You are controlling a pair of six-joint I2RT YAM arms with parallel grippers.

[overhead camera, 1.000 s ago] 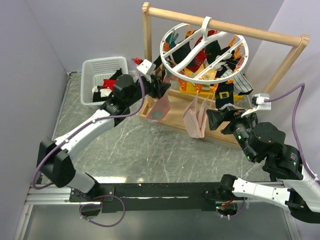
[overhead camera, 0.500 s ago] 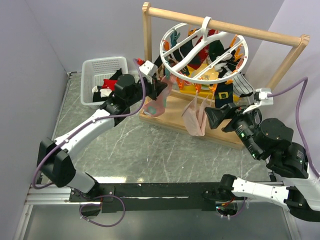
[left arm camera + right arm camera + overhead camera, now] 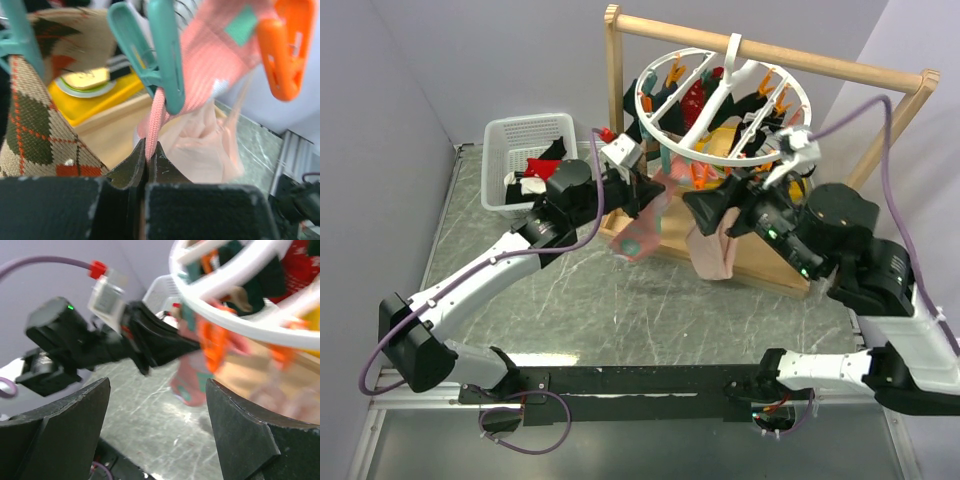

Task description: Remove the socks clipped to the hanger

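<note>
A grey marbled table (image 3: 570, 300) was spread below a wooden frame (image 3: 840, 65), on which the hanger (image 3: 733, 50) was hooked, socks (image 3: 695, 98) clipped round it. The left arm (image 3: 490, 265) was stretched up to its near rim. The left gripper (image 3: 148, 150) was clamped on a pink sock (image 3: 210, 65) pinned by a teal clip (image 3: 167, 65) just above. The right gripper (image 3: 157, 385) was held wide, empty, facing it.

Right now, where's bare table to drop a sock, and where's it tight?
Bare: table between the left arm, wooden frame base and right arm. Crowded: under the hanger, where left gripper pinches a pink sock beside the open right gripper.
</note>
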